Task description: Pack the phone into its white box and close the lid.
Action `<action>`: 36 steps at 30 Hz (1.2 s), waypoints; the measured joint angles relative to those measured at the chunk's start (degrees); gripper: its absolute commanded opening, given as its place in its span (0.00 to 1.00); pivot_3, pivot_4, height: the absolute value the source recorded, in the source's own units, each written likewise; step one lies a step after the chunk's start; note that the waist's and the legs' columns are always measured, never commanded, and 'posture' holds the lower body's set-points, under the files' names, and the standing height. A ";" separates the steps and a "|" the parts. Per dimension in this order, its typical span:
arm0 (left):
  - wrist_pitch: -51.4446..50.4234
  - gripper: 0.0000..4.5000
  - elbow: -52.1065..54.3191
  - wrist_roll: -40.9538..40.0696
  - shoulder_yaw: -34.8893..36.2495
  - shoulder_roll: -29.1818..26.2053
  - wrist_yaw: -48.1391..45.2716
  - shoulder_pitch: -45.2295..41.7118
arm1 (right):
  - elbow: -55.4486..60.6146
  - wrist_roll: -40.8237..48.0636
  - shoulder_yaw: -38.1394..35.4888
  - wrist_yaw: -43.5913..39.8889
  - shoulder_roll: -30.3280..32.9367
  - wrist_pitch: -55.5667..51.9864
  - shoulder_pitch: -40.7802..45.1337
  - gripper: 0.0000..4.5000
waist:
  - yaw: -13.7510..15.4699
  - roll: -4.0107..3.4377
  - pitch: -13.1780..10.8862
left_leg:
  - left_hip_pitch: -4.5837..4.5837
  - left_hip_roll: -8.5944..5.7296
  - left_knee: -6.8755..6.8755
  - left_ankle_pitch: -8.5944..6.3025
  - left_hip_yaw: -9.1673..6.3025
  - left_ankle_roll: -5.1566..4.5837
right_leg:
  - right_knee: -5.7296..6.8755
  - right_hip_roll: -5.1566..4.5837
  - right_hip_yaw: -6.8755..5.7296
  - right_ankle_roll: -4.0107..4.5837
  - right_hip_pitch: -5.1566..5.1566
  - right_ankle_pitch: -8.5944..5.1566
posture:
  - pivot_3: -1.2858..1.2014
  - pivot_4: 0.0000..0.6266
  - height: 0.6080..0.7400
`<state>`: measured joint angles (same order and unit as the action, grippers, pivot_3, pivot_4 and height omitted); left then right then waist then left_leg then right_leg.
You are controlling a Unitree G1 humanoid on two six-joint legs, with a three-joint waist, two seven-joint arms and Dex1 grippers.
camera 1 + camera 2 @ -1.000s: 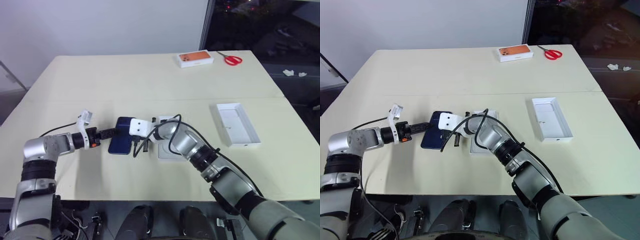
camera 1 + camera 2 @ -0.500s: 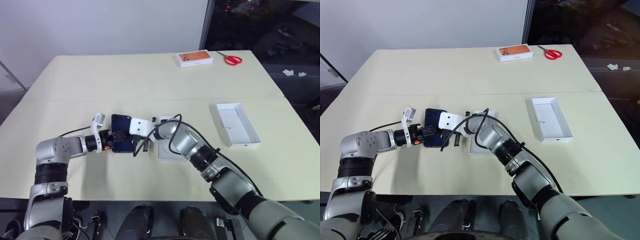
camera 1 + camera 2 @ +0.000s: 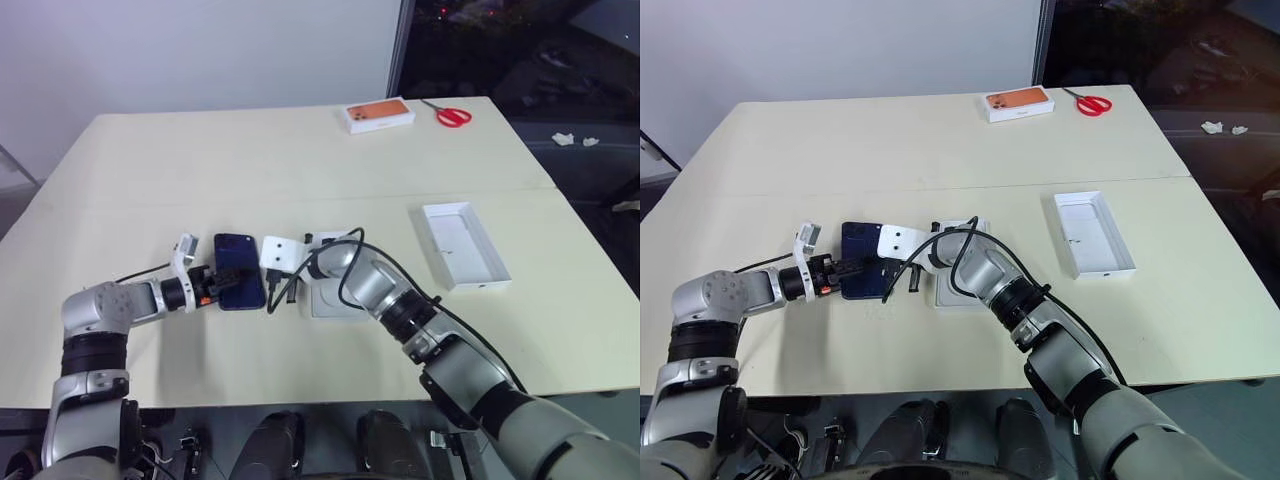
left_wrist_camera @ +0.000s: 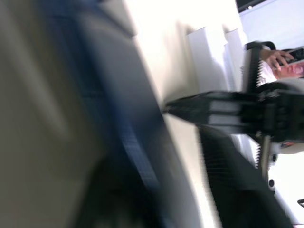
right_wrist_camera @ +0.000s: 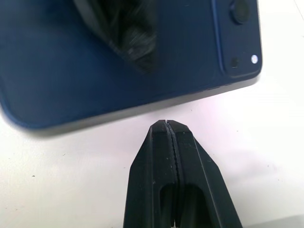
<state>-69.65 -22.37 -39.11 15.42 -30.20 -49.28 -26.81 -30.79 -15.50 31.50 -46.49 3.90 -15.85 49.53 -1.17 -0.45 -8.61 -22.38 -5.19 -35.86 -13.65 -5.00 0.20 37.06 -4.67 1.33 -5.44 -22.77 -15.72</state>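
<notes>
Blur clouds the left wrist view at the phone [image 3: 238, 284].

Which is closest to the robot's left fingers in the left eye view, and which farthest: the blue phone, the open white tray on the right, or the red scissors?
1. Phone, right at the left gripper.
2. White tray, over on the right.
3. Scissors, at the far edge.

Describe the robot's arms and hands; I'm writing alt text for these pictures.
Both arms are silver-grey metal cylinders with black joint bands. The left arm ends in a black collar with a small orange patch, a white bracket and a black left hand. The right arm carries looping black cables and a white bracket; its right hand has two black tapered fingers.
</notes>
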 measured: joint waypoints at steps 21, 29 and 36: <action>-4.24 0.00 6.63 -7.84 8.16 2.16 4.52 5.76 | 27.30 23.19 -16.26 -14.05 10.94 -16.03 -7.32 0.99 | -0.13 0.46 -0.17 | -0.13 0.10 0.21 0.01 0.06 0.05 | -0.11 -0.01 0.10 0.00 -0.23 -0.01 | 0.52 0.24 1.00; -10.28 0.00 8.60 -11.79 11.61 3.58 10.08 4.39 | 37.03 25.54 -14.93 -24.27 27.10 -11.11 -17.59 0.99 | 0.36 1.02 -0.57 | -0.92 0.13 -0.13 0.05 0.01 0.09 | 0.01 -0.01 0.01 -0.03 -0.60 -0.01 | 0.52 0.24 1.00; -9.79 0.00 11.31 -12.47 11.13 4.98 11.30 4.03 | 39.35 23.39 -10.93 -26.39 30.89 -5.40 -21.95 0.69 | 0.32 1.33 -0.82 | -1.02 0.17 -0.18 0.08 -0.01 0.15 | 0.03 0.00 -0.03 -0.03 -0.69 0.00 | 0.52 0.24 1.00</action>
<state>-79.44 -11.06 -51.57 26.55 -25.22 -37.98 -22.78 8.56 7.90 20.58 -72.87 34.80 -21.26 27.57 -0.84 0.88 -9.43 -23.40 -5.02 -36.04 -13.57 -5.01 0.35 37.09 -4.67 1.30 -5.47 -23.46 -15.72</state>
